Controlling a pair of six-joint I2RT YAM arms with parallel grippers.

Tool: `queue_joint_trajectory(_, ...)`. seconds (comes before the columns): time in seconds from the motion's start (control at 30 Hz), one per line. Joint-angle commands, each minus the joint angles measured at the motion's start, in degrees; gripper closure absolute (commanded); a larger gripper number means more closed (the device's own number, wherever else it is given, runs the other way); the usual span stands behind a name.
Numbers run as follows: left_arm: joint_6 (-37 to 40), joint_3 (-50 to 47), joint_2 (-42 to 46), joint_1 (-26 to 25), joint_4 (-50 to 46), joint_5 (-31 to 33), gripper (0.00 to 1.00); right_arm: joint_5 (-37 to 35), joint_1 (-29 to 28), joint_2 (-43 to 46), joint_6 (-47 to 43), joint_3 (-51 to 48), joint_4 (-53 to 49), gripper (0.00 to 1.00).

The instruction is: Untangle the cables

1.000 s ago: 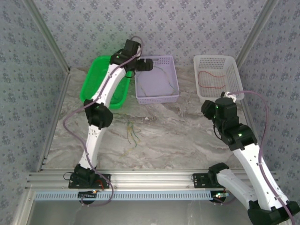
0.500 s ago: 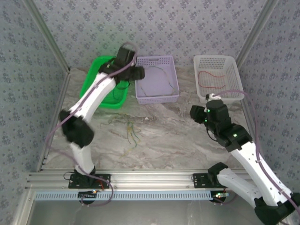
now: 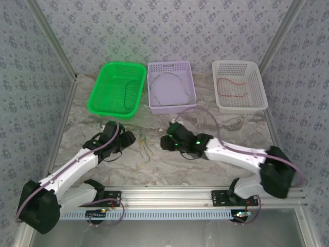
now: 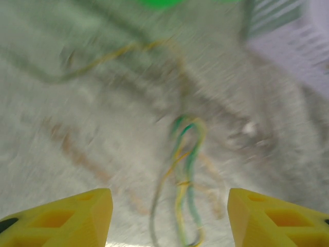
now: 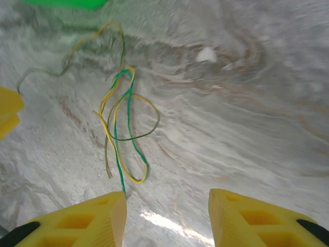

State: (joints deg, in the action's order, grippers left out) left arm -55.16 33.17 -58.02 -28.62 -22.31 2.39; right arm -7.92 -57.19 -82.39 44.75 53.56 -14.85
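Top external view: both arms are folded low over the marbled table (image 3: 231, 128), elbows swung out to the near corners and forearms reaching inward. The left gripper (image 3: 127, 141) and right gripper (image 3: 165, 142) face each other from either side of a loose tangle of yellow and green cables (image 3: 144, 146), which lies on the bare table in front of the 3 baskets.

In the left wrist view, the left gripper (image 4: 169, 206) has its 2 yellow fingers (image 4: 77, 213) wide apart and holds nothing; the tangle (image 4: 185, 154) lies on the table just beyond them, blurred. In the right wrist view, the right gripper (image 5: 167, 206) is likewise spread and empty, with the tangle (image 5: 123, 118) lying ahead and to the left of it.

At the far side, 1 dark cable (image 3: 126, 92) lies in the green basket (image 3: 94, 95), 1 pale cable (image 3: 172, 77) in the purple basket (image 3: 172, 108), and 1 red cable (image 3: 231, 85) in the white basket (image 3: 241, 107).
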Motion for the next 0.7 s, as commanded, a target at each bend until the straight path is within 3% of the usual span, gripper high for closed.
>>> queue_joint_trajectory(0.0,-1.23,1.46,1.13,0.61,1.55,-0.33,0.37,-3.37,-2.98,-7.98,-5.48,9.44,-2.73,0.53)
queue_joint_trajectory(0.1,-0.76,-0.78,2.65,2.8,2.34,-2.64,0.37,-4.64,-5.14,-12.33,-6.18,11.34,-5.88,0.62)
queue_joint_trajectory(0.3,-0.79,-3.37,2.5,4.54,5.06,-5.45,0.42,-11.49,-11.41,-22.87,-5.55,20.9,-13.71,0.64)
queue_joint_trajectory(0.43,0.35,-2.94,1.09,6.05,5.17,-6.31,0.44,-12.13,-11.56,-30.11,-5.68,26.27,-16.82,0.68)
queue_joint_trajectory(0.67,0.14,-4.06,0.63,6.82,7.51,-8.29,0.46,-12.15,-10.76,-33.93,-5.63,28.87,-19.03,0.71)
